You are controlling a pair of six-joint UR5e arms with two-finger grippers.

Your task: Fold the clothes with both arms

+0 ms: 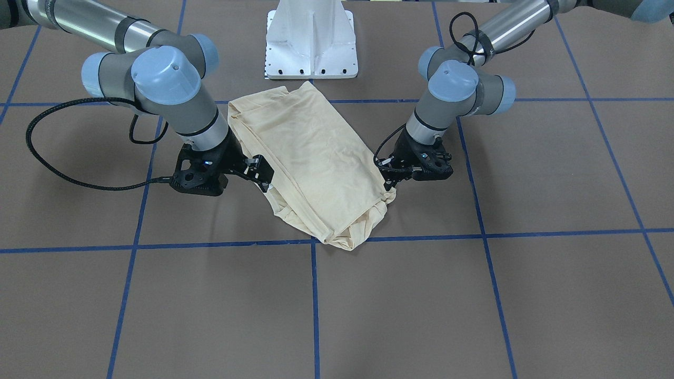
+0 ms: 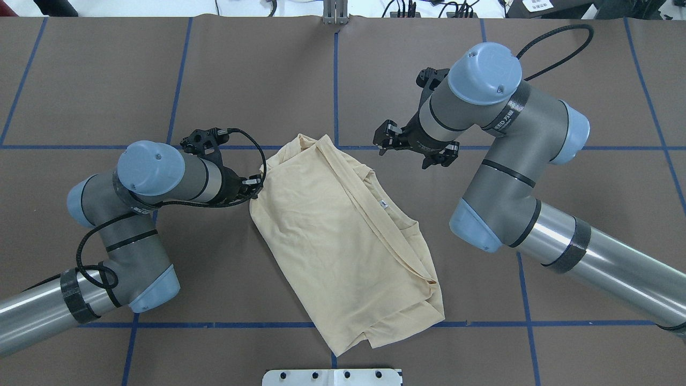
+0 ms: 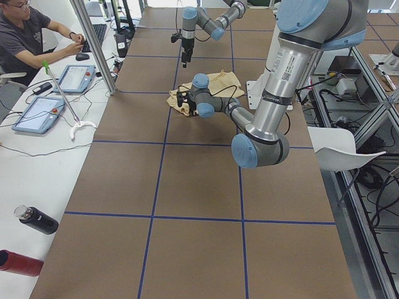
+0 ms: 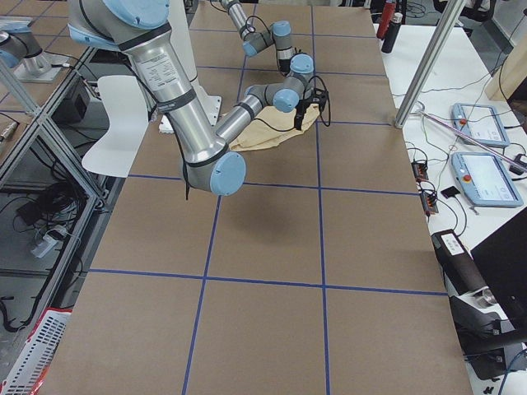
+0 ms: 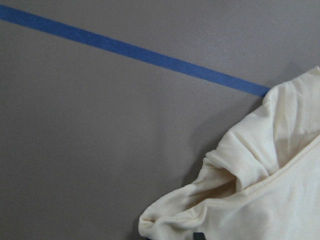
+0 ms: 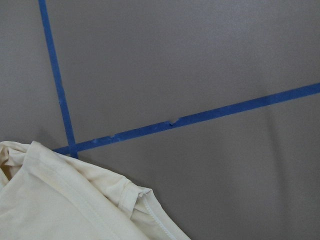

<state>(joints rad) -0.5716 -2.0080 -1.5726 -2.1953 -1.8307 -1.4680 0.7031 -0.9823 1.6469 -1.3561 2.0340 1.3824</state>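
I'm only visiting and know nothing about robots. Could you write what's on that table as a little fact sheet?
Garment: one cream T-shirt, folded into a long strip, lying diagonally on the brown table
Print: not showing; small white neck label faces up
Left side: left gripper low at the shirt's edge, against the cloth; grip unclear
Right side: right gripper raised, clear of the shirt, holding nothing
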